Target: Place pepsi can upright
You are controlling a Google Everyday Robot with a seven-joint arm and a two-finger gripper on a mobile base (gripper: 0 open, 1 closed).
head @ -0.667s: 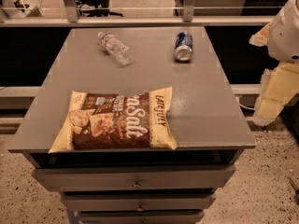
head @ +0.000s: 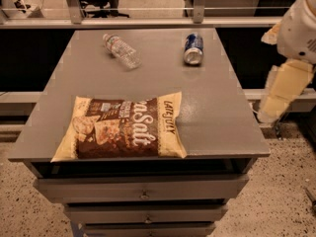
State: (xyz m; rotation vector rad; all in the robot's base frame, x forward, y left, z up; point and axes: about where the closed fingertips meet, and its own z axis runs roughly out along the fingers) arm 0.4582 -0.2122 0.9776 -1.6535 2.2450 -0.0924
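Observation:
The pepsi can [head: 193,49] is dark blue with a silver top. It lies on its side at the far right of the grey table [head: 212,117], with the silver end facing the front. My gripper [head: 269,111] hangs at the end of the white and cream arm [head: 296,38], off the table's right edge. It is well to the right of the can and nearer the front, and it touches nothing.
A clear plastic water bottle [head: 121,50] lies on its side at the far left. A large brown and cream snack bag [head: 123,127] lies flat at the front left. Drawers [head: 143,189] sit under the tabletop. A rail and chairs stand behind.
Nothing on the table has moved. The arm stays at the right of the table, shifted only slightly.

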